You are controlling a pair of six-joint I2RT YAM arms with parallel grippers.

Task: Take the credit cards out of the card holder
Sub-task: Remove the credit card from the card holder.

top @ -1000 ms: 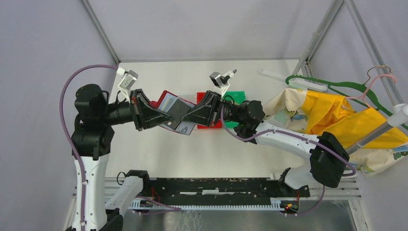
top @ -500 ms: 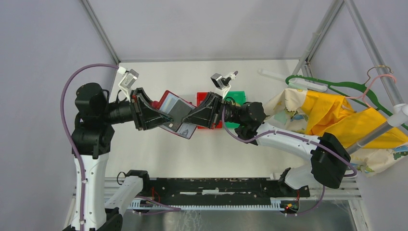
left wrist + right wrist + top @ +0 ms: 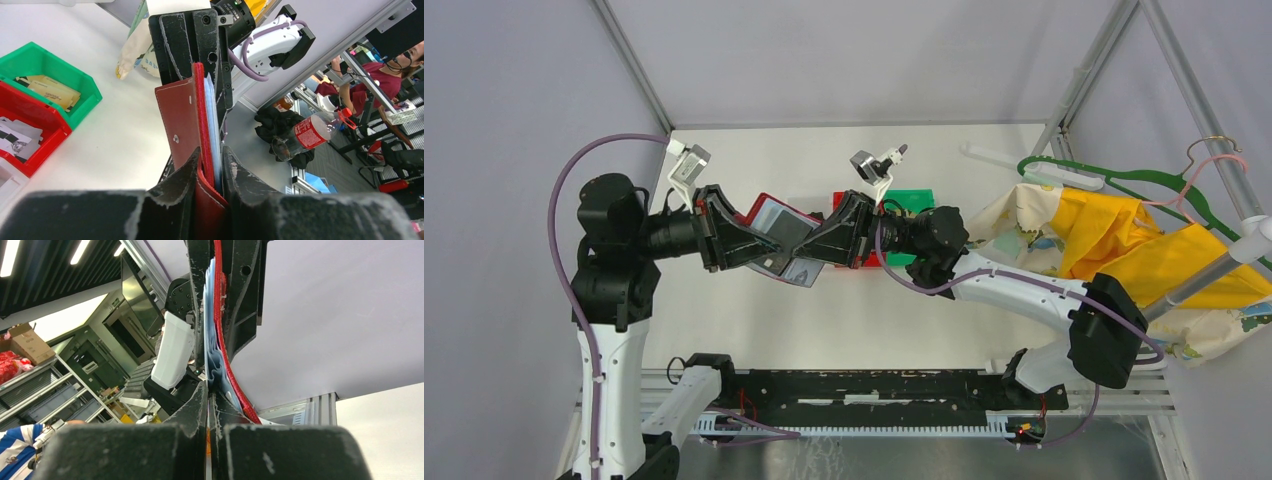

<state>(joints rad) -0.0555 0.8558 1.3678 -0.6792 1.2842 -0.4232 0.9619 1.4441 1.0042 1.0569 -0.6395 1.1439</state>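
Note:
The red card holder [image 3: 760, 206] hangs in the air between my two arms, its pale blue-grey leaves [image 3: 776, 216] fanned out. My left gripper [image 3: 774, 242] is shut on its left end; in the left wrist view the jaws [image 3: 211, 151] pinch the red cover [image 3: 184, 115] and the leaves together. From the right, my right gripper [image 3: 808, 243] is shut inside the leaves. Between its jaws [image 3: 208, 390] is a thin gap with an orange glint of the background, next to the blue-grey leaves [image 3: 210, 340].
A red bin [image 3: 865, 262] and a green bin [image 3: 916, 199] stand on the white table just behind the right gripper; both hold small items [image 3: 50, 87]. Yellow cloth [image 3: 1114, 235] and a green hanger [image 3: 1114, 182] lie at the right.
The right gripper and the card holder have drifted slightly left and toward the near edge. The right wrist has rolled a little. Both grips still hold.

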